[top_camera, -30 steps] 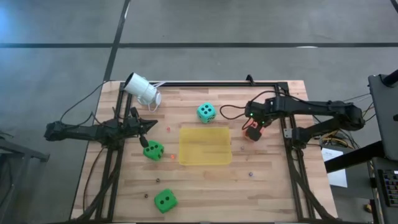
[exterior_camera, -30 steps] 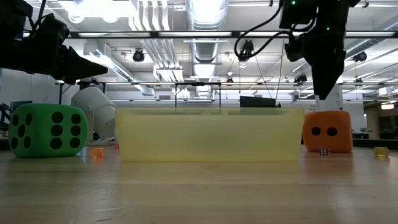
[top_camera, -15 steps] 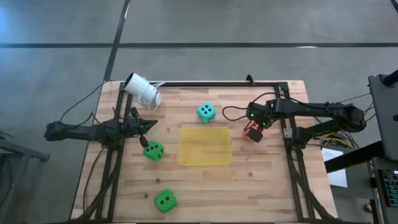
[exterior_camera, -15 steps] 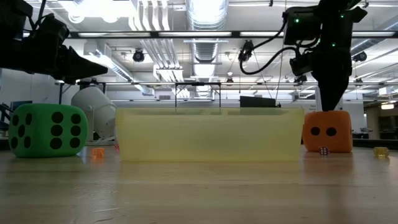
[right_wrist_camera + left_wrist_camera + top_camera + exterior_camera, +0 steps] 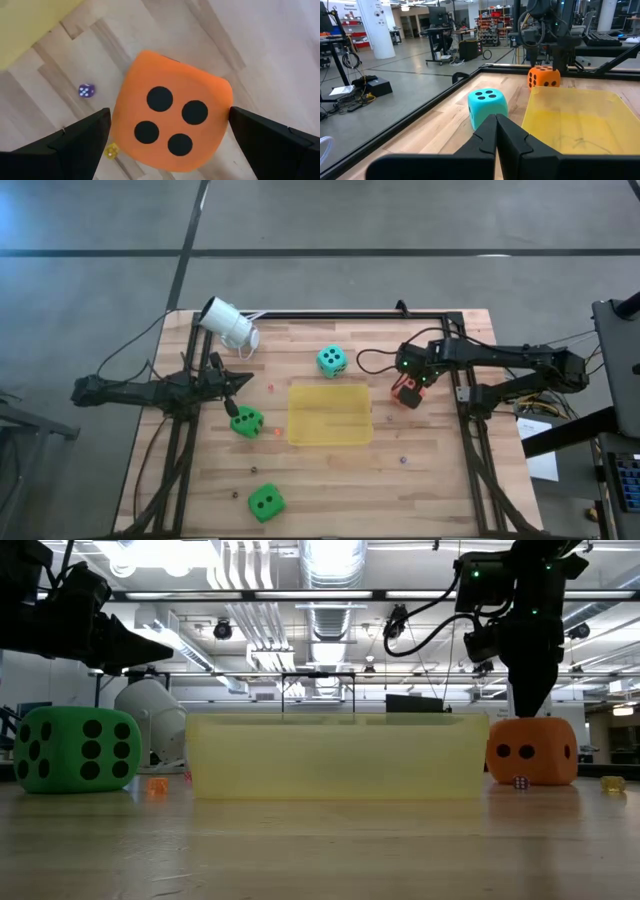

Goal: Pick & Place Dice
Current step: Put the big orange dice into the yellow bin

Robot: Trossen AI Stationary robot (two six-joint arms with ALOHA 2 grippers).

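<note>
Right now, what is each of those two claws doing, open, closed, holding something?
Left gripper: closed, holding nothing, waiting above the table near a green die.
Right gripper: open, one finger on each side of the orange die, not yet closed on it.

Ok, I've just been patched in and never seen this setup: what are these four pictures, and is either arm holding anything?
It is a two-armed robot at a wooden table. One picture looks straight down, one looks level across the tabletop, and the other two come from cameras on each wrist.

On the table lie a yellow tray, a teal die, two green dice, an orange die, a few tiny dice, and a white cylindrical object at a corner.

The right claw is open, lowered over the orange die with a finger on either side; it is not closed on it yet. The left claw is shut and empty, waiting above the table near one green die, pointing toward the teal one.
</note>
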